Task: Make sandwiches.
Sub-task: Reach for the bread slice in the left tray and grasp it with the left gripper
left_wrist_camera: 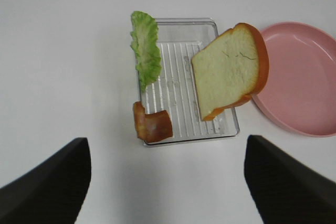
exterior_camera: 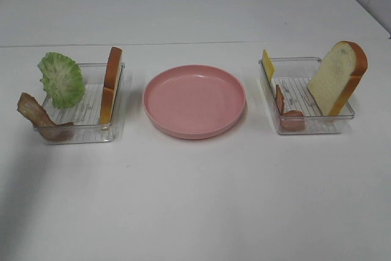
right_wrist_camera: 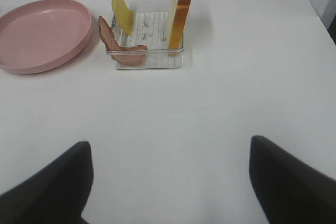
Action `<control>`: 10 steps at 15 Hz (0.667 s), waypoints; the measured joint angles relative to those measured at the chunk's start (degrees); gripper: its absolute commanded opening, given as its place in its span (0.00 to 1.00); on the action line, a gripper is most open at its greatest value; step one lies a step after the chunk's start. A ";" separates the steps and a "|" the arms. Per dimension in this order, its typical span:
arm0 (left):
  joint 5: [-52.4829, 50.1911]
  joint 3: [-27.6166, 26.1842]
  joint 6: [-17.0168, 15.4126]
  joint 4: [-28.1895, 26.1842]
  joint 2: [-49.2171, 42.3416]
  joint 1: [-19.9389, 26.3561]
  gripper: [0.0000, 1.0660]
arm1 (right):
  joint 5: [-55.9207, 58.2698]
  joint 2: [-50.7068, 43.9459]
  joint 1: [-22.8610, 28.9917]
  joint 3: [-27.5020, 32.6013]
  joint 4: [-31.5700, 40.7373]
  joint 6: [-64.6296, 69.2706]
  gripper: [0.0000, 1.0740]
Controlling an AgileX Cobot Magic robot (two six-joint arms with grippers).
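Looking past my left pincer and right pincer, both spread wide and holding nothing, I see the sandwich parts unstacked on the white surface. The left tray holds left bacon nearest, then lettuce and left bread on edge. The right tray holds right bacon, right bread and, farthest, cheese. A plate sits between the trays.

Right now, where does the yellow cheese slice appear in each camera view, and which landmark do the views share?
Exterior high: the cheese slice stands in the right tray, at its far corner on the plate's side.
Left wrist: not in it.
Right wrist: the cheese slice is in the right tray, on the side nearest the plate, beside the bacon strip.
Shared landmark: the pink plate, in all three views.
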 measured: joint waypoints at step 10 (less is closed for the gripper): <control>27.16 -50.19 -14.27 13.12 42.34 -16.16 0.71 | 0.00 0.00 0.00 0.00 0.00 0.00 0.73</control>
